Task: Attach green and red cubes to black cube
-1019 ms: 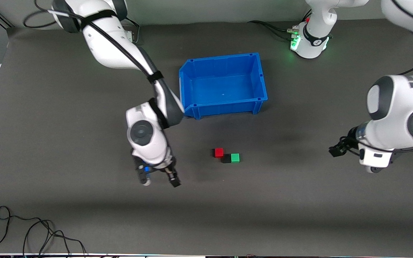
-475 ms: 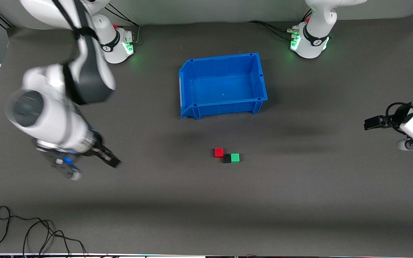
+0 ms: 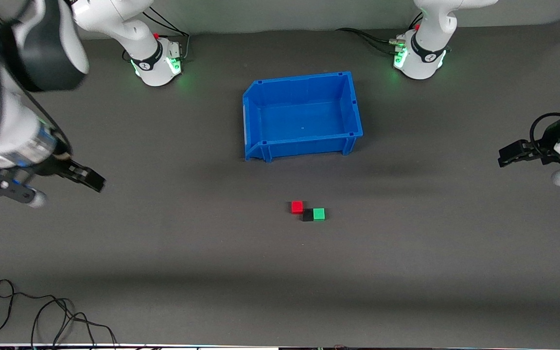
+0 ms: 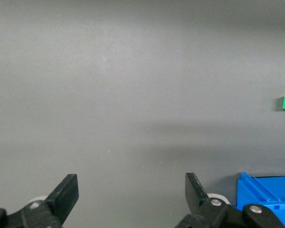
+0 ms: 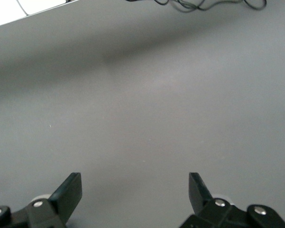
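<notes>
Both arms pulled away from the cubes since a moment ago. Right gripper (image 3: 61, 182) now up over the desk (image 3: 163, 272) at the right arm's end, fingers apart, holding nothing. Left gripper (image 3: 516, 154) over the left arm's end, fingers apart too, also holding nothing. Black cube (image 3: 307, 215) nearer the camera than the blue bin (image 3: 255, 121), touching green cube (image 3: 319, 214) and red cube (image 3: 297, 207). Looks like the job is done.

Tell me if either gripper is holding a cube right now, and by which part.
Nothing is held. The left gripper and right gripper are both open and empty over bare mat, while the red cube, black cube and green cube sit together on the mat.
</notes>
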